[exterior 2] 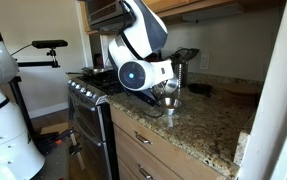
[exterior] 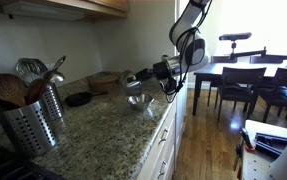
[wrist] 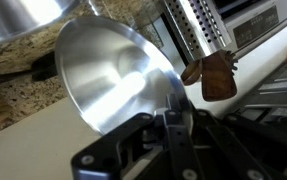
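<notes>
In wrist view, bowl in hand

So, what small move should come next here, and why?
Probably a short, careful tilt of the held bowl over the other bowl. The pincer appears shut on the rim of the steel bowl, which is tilted and well above the granite counter, so tipping it further would likely pour out anything inside.

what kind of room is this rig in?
Looks like a home kitchen: granite counter, steel utensil holder with wooden spoons, stove, and a dining table with chairs beyond. The claw pinches the rim of a metal bowl at the counter.
</notes>
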`<action>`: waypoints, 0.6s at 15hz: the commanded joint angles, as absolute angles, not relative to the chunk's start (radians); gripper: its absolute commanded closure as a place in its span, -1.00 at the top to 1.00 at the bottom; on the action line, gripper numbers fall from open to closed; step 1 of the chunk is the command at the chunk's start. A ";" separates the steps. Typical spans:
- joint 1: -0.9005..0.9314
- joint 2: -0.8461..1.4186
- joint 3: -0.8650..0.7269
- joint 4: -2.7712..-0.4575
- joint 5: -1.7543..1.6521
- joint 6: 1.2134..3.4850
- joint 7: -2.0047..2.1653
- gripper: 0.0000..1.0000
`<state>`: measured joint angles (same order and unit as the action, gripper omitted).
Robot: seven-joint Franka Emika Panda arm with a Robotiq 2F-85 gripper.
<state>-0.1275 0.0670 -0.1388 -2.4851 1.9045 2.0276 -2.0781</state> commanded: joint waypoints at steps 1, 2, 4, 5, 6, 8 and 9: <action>-0.082 0.027 -0.104 -2.451 1.880 2.196 -2.004 -0.85; -0.072 0.026 -0.093 -2.439 1.870 2.234 -1.989 -0.86; -0.051 0.027 -0.072 -2.414 1.843 2.311 -1.951 -0.86; -0.040 0.028 -0.062 -2.401 1.823 2.349 -1.930 -0.87; -0.030 0.030 -0.052 -2.390 1.800 2.386 -1.904 -0.86; -0.006 0.031 -0.029 -2.367 1.736 2.474 -1.842 -0.86; 0.007 0.033 -0.016 -2.356 1.695 2.521 -1.802 -0.86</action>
<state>-0.0281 0.0594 -0.0422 -2.3765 1.7825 2.3993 -1.9098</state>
